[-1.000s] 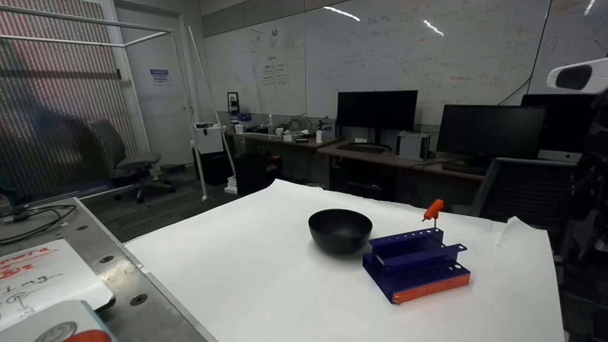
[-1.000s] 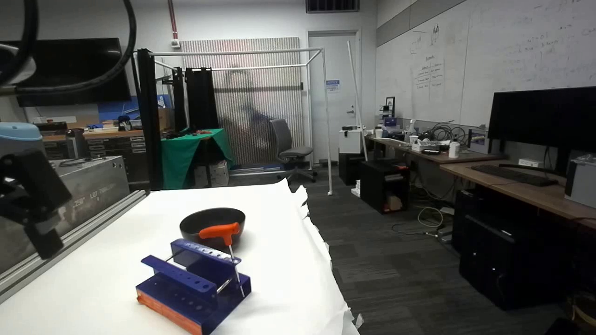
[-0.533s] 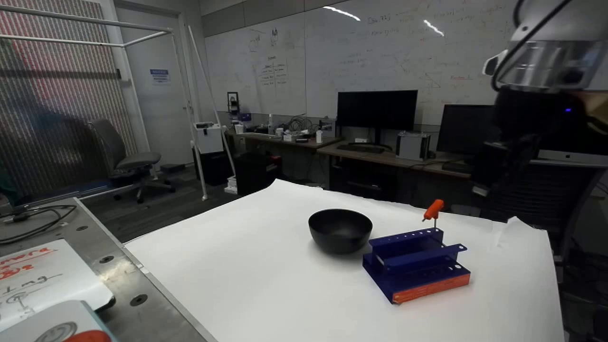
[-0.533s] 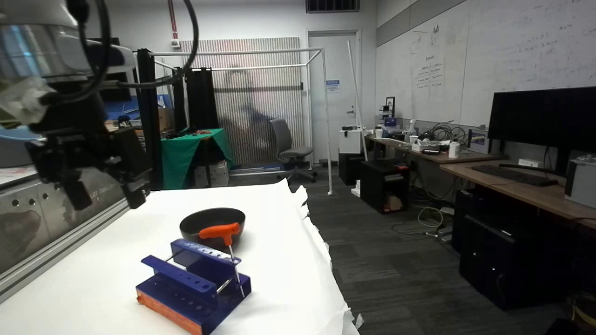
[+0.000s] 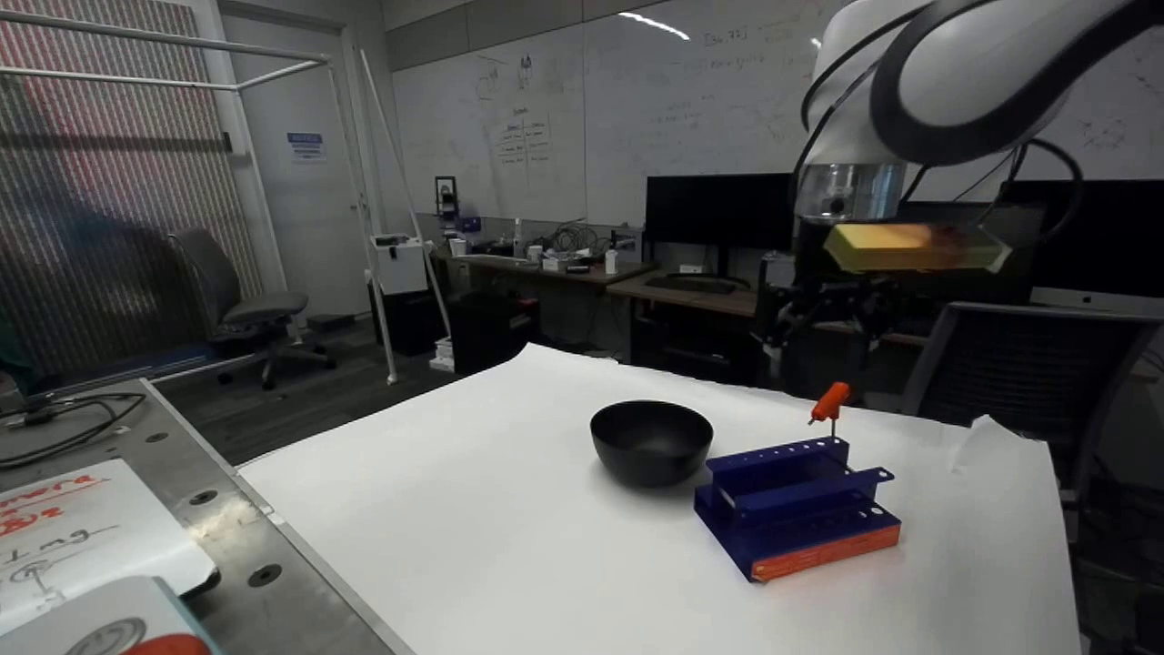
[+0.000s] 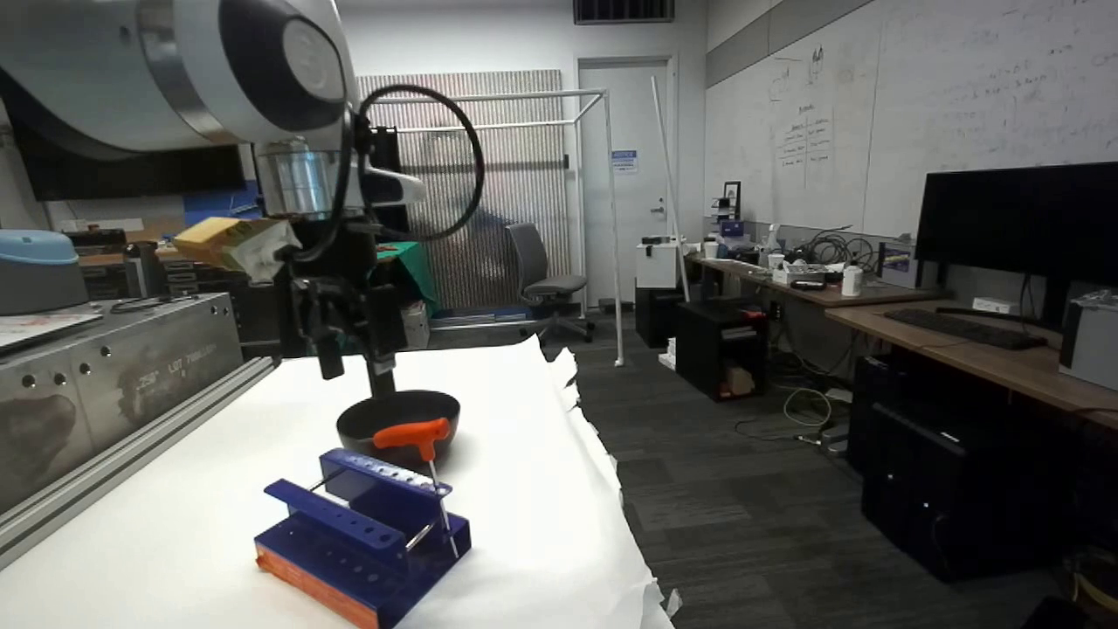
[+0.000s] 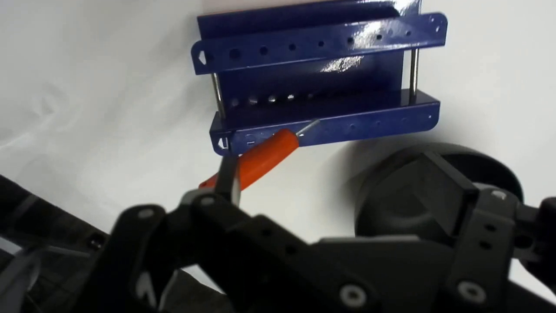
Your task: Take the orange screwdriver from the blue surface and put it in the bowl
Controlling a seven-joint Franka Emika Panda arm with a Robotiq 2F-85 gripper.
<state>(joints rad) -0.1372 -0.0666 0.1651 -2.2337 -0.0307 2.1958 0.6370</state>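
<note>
The orange screwdriver (image 5: pixel 831 400) (image 6: pixel 410 434) stands in an end hole of the blue surface (image 5: pixel 800 505) (image 6: pixel 327 515), handle up, in both exterior views. In the wrist view, its handle (image 7: pixel 271 156) lies partly behind my left-hand finger, beyond the blue rack's edge (image 7: pixel 378 121). The black bowl (image 5: pixel 637 450) (image 6: pixel 356 428) stands beside the rack; it also shows in the wrist view (image 7: pixel 499 174), partly covered by the other finger. My gripper (image 5: pixel 823 350) (image 6: pixel 356 369) (image 7: pixel 339 178) hangs above the table, fingers wide apart, with nothing between them.
White paper (image 5: pixel 455 528) covers the table. A metal ledge (image 5: pixel 245 546) runs along one side. A yellow block (image 5: pixel 918 247) is fixed to my wrist. Desks with monitors (image 5: pixel 723 211) and a chair (image 5: pixel 1009 382) stand behind the table.
My arm has swung in from the side of the exterior views and now hangs over the table near the screwdriver and bowl. The screwdriver, rack and bowl have not moved.
</note>
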